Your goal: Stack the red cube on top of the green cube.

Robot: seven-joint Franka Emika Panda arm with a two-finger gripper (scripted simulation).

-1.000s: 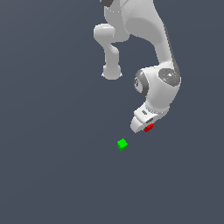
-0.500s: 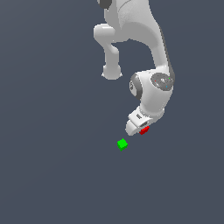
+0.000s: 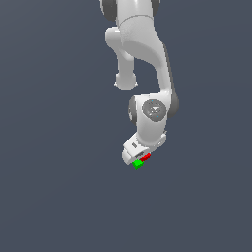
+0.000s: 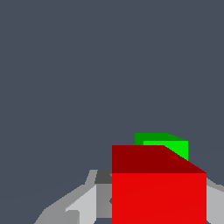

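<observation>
In the exterior view the white arm reaches down from the top of the frame, and its tool point(image 3: 140, 158) sits just below the middle, slightly right of centre. The red cube point(image 3: 144, 157) is clenched in the tool, its fingers pressed against the cube's sides, as the wrist view shows, where the red cube point(image 4: 159, 188) fills the lower right of the frame with pale finger parts on either side of it. The green cube point(image 3: 137, 164) rests on the dark surface point(image 3: 59, 187), peeking out at the lower left edge of the tool in the exterior view; in the wrist view the green cube point(image 4: 168, 144) shows just beyond the red one, partly hidden by it.

By my judgement the pick is done and the carry is close to its end: the red cube is held right by the green one, the two overlapping in both views. Whether they touch yet cannot be told. What is left is to centre the red cube over the green, set it down, let go and draw the tool clear.
</observation>
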